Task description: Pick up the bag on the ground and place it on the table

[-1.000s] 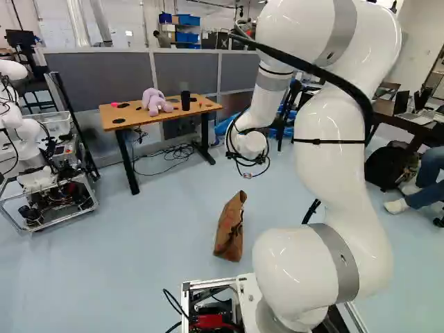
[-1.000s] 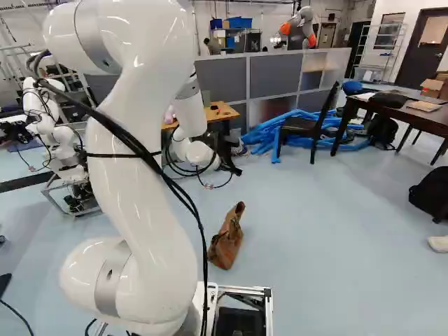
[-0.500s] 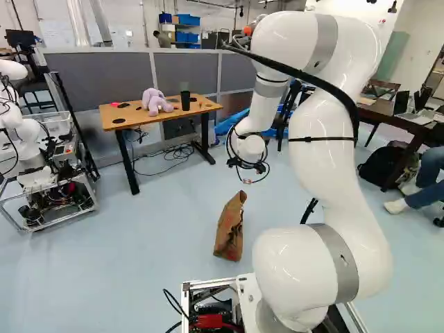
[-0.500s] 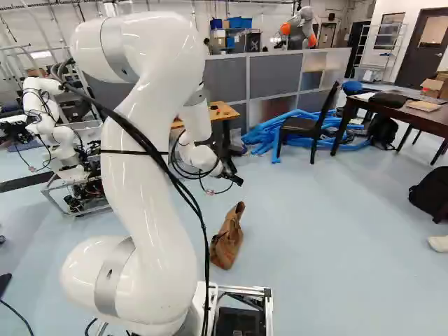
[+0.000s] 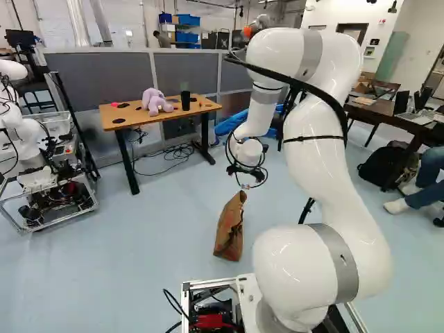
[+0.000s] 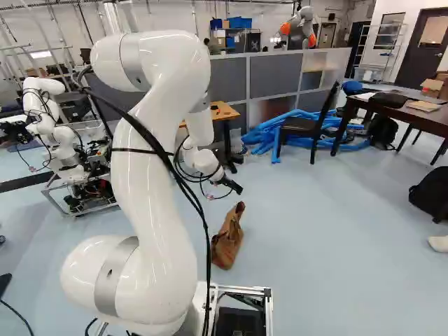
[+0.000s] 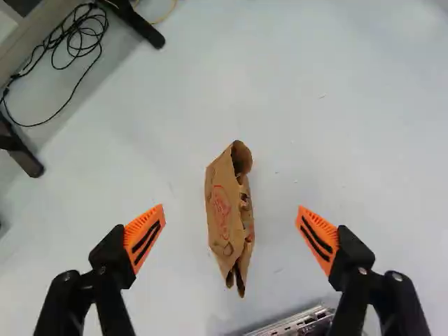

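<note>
The gripper [image 6: 232, 186] hangs from the arm above and a little beyond the brown paper bag [image 6: 227, 236] in the right base view. That bag stands on the floor ahead of the base, crumpled and leaning slightly. In the wrist view the gripper [image 7: 231, 231] is open wide, and the bag [image 7: 227, 213] shows below and between its two fingers, touched by neither. A wooden table [image 5: 153, 118] with black legs is in the left base view, against the grey partition.
On the table lie a purple plush toy [image 5: 154, 102] and a dark cup [image 5: 185, 99]. Cables [image 5: 172, 152] run beneath it. Another robot [image 5: 31, 139] stands at the far left. A black chair [image 6: 306, 129] and blue tubing [image 6: 269, 133] are to the right of the table.
The arm has lowered and bent further, bringing the gripper down and nearer the bag. Base and bag have stayed put.
</note>
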Robot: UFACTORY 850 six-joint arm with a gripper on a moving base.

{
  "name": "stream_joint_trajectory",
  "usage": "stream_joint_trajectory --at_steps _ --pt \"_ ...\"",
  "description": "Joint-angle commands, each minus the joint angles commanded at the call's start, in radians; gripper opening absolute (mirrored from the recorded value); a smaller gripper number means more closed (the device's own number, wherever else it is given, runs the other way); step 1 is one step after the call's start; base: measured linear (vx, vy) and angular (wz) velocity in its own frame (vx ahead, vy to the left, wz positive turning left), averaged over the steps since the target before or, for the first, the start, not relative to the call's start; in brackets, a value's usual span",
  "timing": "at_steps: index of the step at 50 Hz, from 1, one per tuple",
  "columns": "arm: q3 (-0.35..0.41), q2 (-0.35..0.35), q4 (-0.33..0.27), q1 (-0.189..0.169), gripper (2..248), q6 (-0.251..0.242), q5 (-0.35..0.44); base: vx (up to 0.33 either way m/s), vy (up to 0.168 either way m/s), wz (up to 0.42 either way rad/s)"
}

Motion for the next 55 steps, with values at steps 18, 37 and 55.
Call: stream_joint_trajectory --at_steps 18,37,55 --pt "-0.045 -0.072 0.001 0.000 247 0.000 -0.002 0.000 0.000 0.000" --pt "-0.093 -0.146 0.001 0.001 247 0.000 -0.002 0.000 0.000 0.000" --pt "-0.137 -0.214 0.001 0.001 247 0.000 -0.002 0.000 0.000 0.000"
